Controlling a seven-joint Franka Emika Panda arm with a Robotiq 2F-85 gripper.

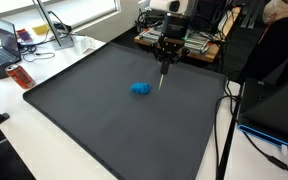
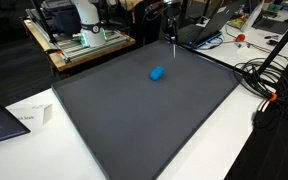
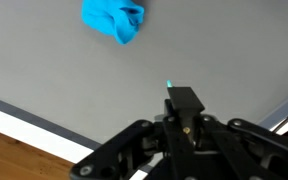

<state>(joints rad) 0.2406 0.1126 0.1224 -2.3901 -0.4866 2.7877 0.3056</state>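
My black two-fingered gripper hangs over the far part of the wide dark grey mat. Its fingers are drawn tight together on a thin pen-like stick with a turquoise tip, pinched by its upper end so that, I judge, it points straight down at the surface; whether the tip meets the mat I cannot tell. The small crumpled bright blue cloth lump lies alone on the mat just beside that tip, apart from it and untouched.
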